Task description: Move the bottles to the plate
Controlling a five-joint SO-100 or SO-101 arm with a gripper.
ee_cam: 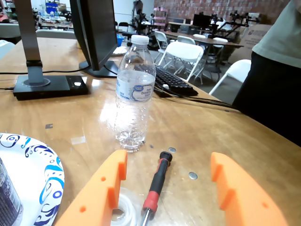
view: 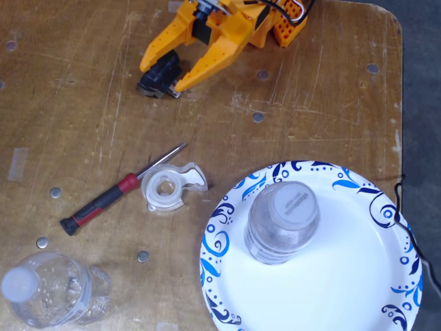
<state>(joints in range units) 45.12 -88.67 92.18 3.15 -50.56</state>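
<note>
One dark greyish-purple bottle (view: 282,219) with a wide, printed flat top stands upright on the blue-rimmed white plate (view: 344,283). The second bottle (ee_cam: 133,94) stands upright on the bare wooden table, straight ahead of my gripper in the wrist view; in the fixed view it (view: 49,291) is at the bottom left, off the plate. My orange gripper (ee_cam: 168,160) is open and empty, well short of that bottle. In the fixed view the gripper (view: 162,81) is at the top, far from both bottles. The plate's rim (ee_cam: 42,169) shows at the wrist view's lower left.
A red-and-black screwdriver (view: 110,196) and a clear tape dispenser (view: 169,186) lie between the gripper and the standing bottle. Behind it are a monitor (ee_cam: 96,33), a lamp base (ee_cam: 49,86) and a keyboard (ee_cam: 171,81). A person (ee_cam: 277,80) stands at the right table edge.
</note>
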